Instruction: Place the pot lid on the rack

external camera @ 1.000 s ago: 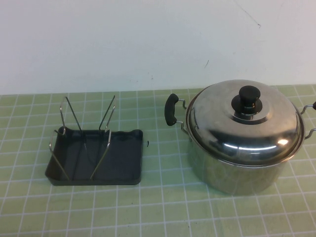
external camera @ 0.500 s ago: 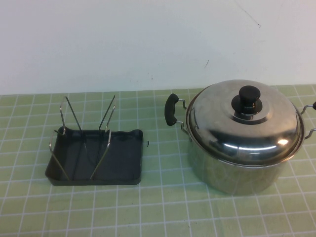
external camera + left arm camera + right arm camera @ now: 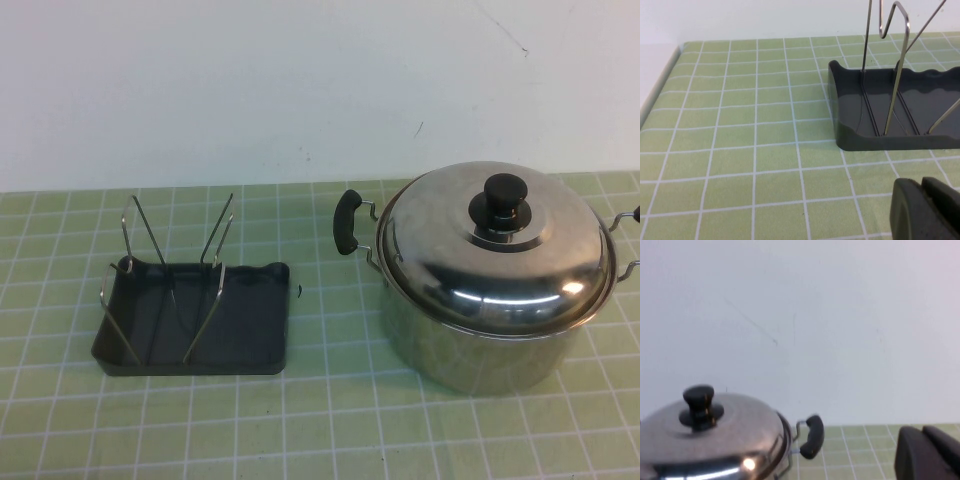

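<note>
Starting grasp step: lid (image 3: pixel 495 248) sits on pot (image 3: pixel 470 350), well apart from rack (image 3: pixel 190 320).

Right gripper (image 3: pixel 930 452) beside pot, left gripper (image 3: pixel 925 207) near rack; fingers' state: shut and empty for both.

Advice: clench knob (image 3: pixel 505 190) squarely, lift straight, slot lid between prongs (image 3: pixel 215 240).
</note>
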Tool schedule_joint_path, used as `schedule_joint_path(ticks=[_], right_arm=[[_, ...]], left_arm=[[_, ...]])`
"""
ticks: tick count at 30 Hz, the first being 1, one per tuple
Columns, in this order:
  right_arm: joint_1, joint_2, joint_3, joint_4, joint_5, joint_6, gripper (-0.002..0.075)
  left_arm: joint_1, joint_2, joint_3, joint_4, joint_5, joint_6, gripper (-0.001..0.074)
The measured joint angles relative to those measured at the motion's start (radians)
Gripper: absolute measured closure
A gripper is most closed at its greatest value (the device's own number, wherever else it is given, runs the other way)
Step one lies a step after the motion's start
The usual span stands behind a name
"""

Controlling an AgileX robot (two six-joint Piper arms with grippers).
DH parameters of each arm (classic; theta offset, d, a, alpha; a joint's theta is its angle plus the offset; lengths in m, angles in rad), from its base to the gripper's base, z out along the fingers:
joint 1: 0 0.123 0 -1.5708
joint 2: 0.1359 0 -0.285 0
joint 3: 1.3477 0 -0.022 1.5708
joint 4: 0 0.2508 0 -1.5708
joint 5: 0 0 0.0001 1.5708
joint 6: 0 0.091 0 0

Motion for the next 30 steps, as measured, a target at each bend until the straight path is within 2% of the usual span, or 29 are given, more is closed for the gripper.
schedule_joint_path(ticks=[4, 7, 10, 14, 17, 21, 27, 30], right_arm=[[0.000, 0.000, -0.105, 0.000, 0.045, 0.020, 0.0727], [0.000, 0.000, -0.107, 0.000, 0.001, 0.014, 0.0727], [0.000, 0.000, -0.096, 0.000, -0.009, -0.016, 0.0727], [0.000, 0.000, -0.090, 0.021, 0.090, -0.117, 0.0727], [0.000, 0.007, -0.088, 0.098, 0.126, -0.247, 0.0727], [0.000, 0.069, -0.088, 0.246, 0.100, -0.314, 0.0727], [0.002, 0.293, -0.113, 0.553, 0.032, -0.588, 0.0723], [0.004, 0.428, -0.155, 0.630, 0.007, -0.701, 0.0680]], left_arm=[[0.000, 0.000, 0.000, 0.000, 0.000, 0.000, 0.0737], [0.000, 0.000, 0.000, 0.000, 0.000, 0.000, 0.0738], [0.000, 0.000, 0.000, 0.000, 0.000, 0.000, 0.0737], [0.000, 0.000, 0.000, 0.000, 0.000, 0.000, 0.0737], [0.000, 0.000, 0.000, 0.000, 0.000, 0.000, 0.0738], [0.000, 0.000, 0.000, 0.000, 0.000, 0.000, 0.0737], [0.000, 0.000, 0.000, 0.000, 0.000, 0.000, 0.0738], [0.000, 0.000, 0.000, 0.000, 0.000, 0.000, 0.0738]])
